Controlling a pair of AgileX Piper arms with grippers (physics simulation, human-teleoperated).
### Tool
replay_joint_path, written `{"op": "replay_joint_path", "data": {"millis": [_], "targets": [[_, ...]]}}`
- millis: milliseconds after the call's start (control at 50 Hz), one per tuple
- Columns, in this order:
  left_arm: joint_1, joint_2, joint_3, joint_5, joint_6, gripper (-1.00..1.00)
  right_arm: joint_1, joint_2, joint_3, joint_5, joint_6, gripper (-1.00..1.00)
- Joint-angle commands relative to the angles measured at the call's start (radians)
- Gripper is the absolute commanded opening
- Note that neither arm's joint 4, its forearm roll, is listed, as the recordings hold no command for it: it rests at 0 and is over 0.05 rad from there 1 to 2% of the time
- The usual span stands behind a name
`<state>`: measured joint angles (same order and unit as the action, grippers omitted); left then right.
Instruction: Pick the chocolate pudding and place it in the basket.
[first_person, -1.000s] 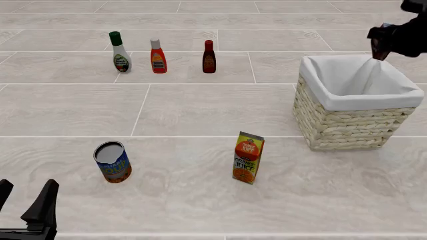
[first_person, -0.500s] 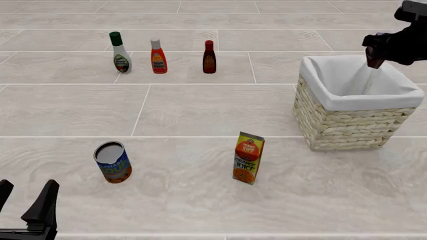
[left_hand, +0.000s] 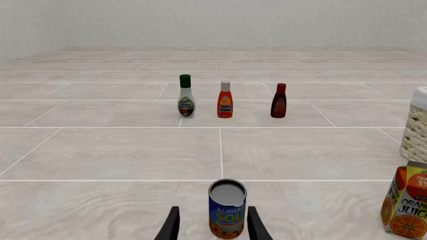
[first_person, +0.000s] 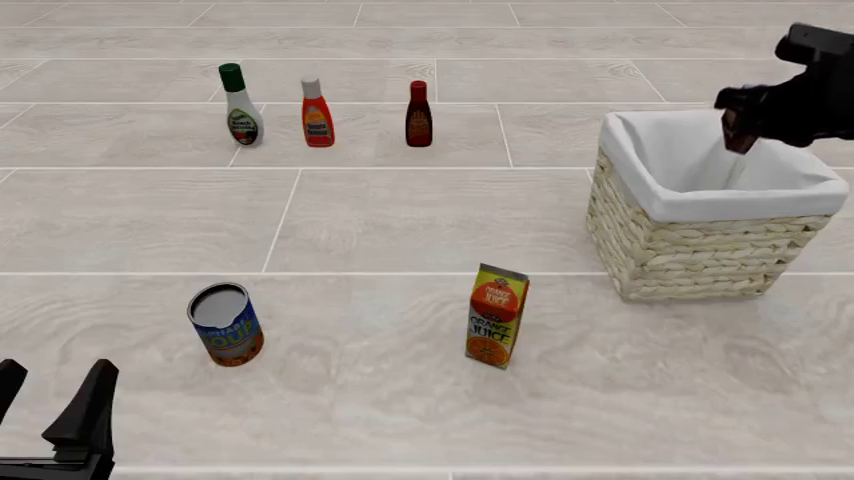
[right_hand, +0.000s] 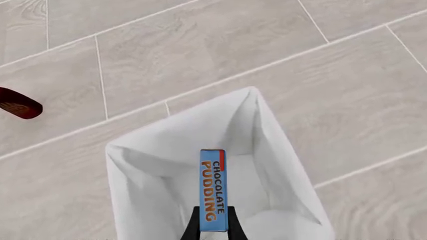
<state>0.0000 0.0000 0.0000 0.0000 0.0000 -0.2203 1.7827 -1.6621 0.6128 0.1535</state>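
above the open mouth of the basket (first_person: 707, 215) hangs the chocolate pudding (right_hand: 213, 190), a slim box seen edge-on in the right wrist view, its lettering running along its length and a blue band with a red corner at the far end. the right gripper (right_hand: 213, 225) pinches it from both sides, its two dark fingers closed against the box's faces. in the front view the right gripper (first_person: 742, 125) sits over the far right part of the basket, and the box shows there only as a small dark shape at the gripper's tip, too small to read. below the box the white cloth lining (right_hand: 160, 170) fills the basket's inside.

on the tiled floor nearer the camera stands an orange juice carton (first_person: 497, 316), upright, well apart from the basket. further left is a blue-labelled soup can (first_person: 226, 324), also upright. the left gripper (first_person: 54, 420) rests at the lower left corner of the front view with its fingers spread apart and nothing between them; in the left wrist view the can (left_hand: 227, 208) stands beyond the two fingertips (left_hand: 171, 225).

far back stand three bottles in a row: a green-capped dressing bottle (first_person: 242, 106), a red bottle with a white cap (first_person: 316, 114), and a dark red sauce bottle (first_person: 419, 115).
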Motion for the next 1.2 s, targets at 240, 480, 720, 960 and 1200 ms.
{"op": "replay_joint_path", "data": {"millis": [240,480,720,960,1200], "targets": [[0.000,0.000,0.000,0.000,0.000,1.00,-0.002,0.035,0.011,-0.014,0.018,-1.00],[0.000,0.000,0.000,0.000,0.000,1.00,-0.004,0.059,0.016,-0.021,0.024,-1.00],[0.000,0.000,0.000,0.000,0.000,1.00,-0.006,0.076,0.013,-0.021,0.029,-1.00],[0.000,0.000,0.000,0.000,0.000,1.00,-0.008,0.083,0.017,-0.024,0.030,-1.00],[0.000,0.000,0.000,0.000,0.000,1.00,0.001,0.085,0.009,-0.021,0.060,1.00]]}}
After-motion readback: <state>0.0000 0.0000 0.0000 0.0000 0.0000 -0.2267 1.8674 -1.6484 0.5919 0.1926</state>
